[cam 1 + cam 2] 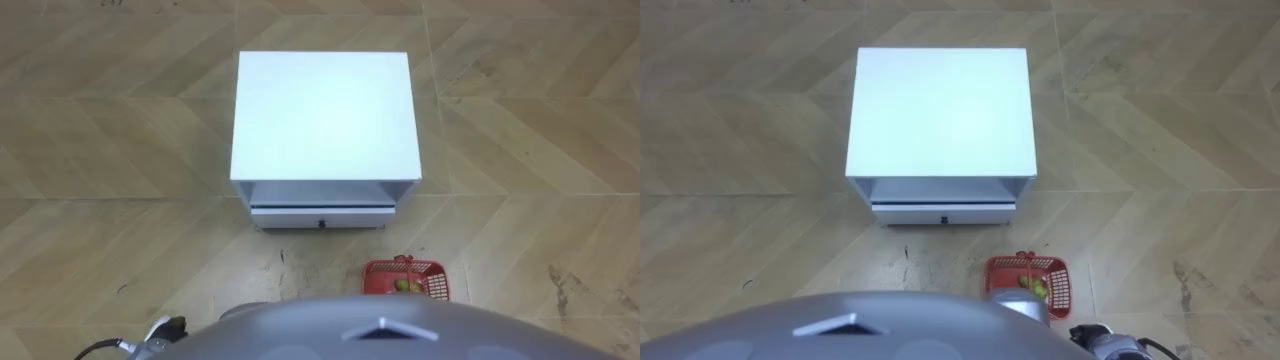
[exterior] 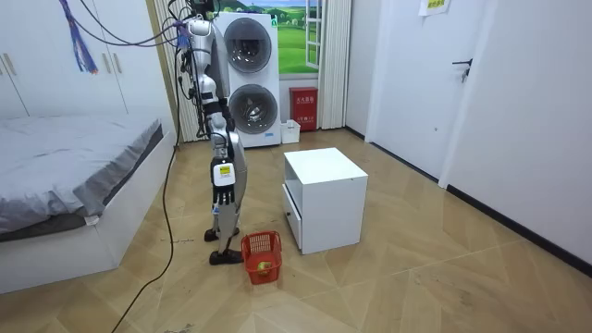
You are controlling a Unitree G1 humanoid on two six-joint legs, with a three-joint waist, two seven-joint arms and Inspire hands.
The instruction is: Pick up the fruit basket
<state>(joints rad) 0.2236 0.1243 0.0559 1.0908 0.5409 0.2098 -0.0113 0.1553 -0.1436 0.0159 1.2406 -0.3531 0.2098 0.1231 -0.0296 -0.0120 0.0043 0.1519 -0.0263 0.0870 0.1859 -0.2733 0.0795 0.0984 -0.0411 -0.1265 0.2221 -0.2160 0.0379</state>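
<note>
White bedside cabinet (image 1: 325, 115): open shelf over a slightly open drawer (image 1: 320, 217). Red fruit basket (image 1: 375, 270) sits on the floor before the cabinet's front right corner, not touching it, with yellow-green fruit (image 1: 404, 286) inside. Right hand (image 2: 222, 190) and left hand (image 1: 158, 338) are well short of the cabinet front, neither on the basket. The right hand is fully open; can't tell how open the left one is.
</note>
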